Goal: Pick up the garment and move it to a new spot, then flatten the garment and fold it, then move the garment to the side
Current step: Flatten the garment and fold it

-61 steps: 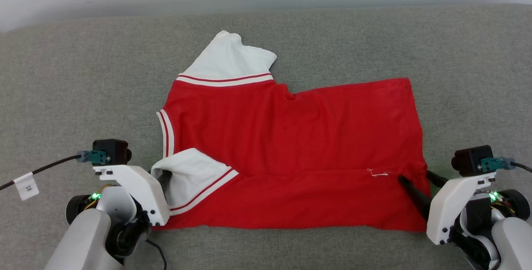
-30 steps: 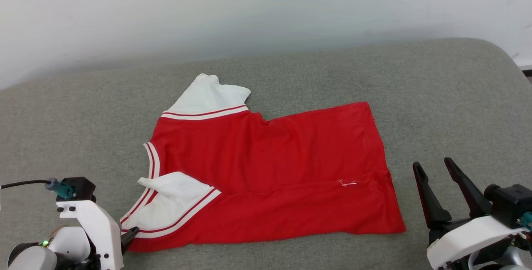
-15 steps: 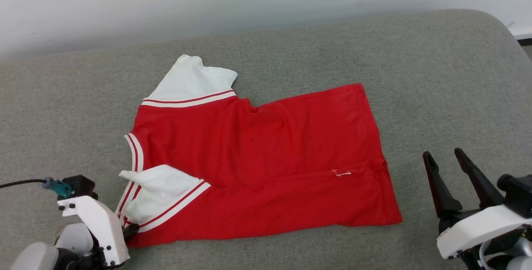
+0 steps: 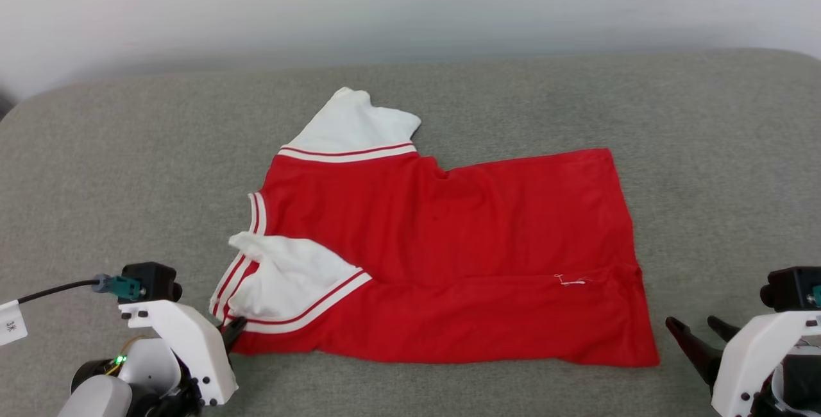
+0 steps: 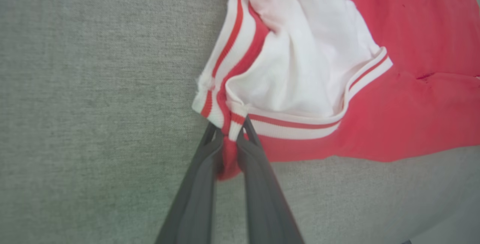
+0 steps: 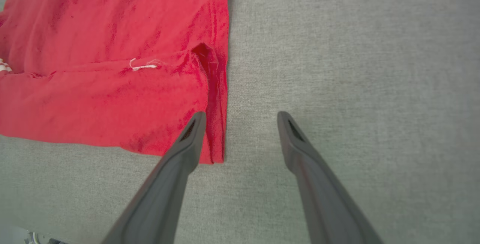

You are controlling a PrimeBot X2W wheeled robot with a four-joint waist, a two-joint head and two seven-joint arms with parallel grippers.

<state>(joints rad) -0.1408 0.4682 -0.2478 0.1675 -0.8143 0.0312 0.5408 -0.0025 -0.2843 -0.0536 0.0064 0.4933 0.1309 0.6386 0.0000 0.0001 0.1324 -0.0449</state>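
Left wrist view: the left gripper [image 5: 229, 127] is nearly closed, pinching the striped corner of the garment [image 5: 393, 131]. The garment spreads ahead and to its right on the grey surface [image 5: 93, 105]. A crumpled white sleeve [image 5: 307, 67] sits just beyond the pinch. The grip looks shallow, taken at the very edge, so I judge any pull should start slowly and stay low, or the rib may slip out.

In the right wrist view the right gripper [image 6: 242, 114] is wide open and holds nothing. One finger lies over the garment's near corner, the other over bare surface beside the hem. Whether it touches the cloth I cannot tell.

The step seems to be taking both near corners. The right gripper should shift toward the cloth, drop and catch both layers of the hem before closing. Then both should rise together, keeping the edge taut between them.

A loose white thread [image 6: 142, 65] lies ahead of it. No lettering shows on the garment's upturned side. In the head view, a white tag [image 4: 11, 324] on the cable left of the left gripper carries marks too small to read.
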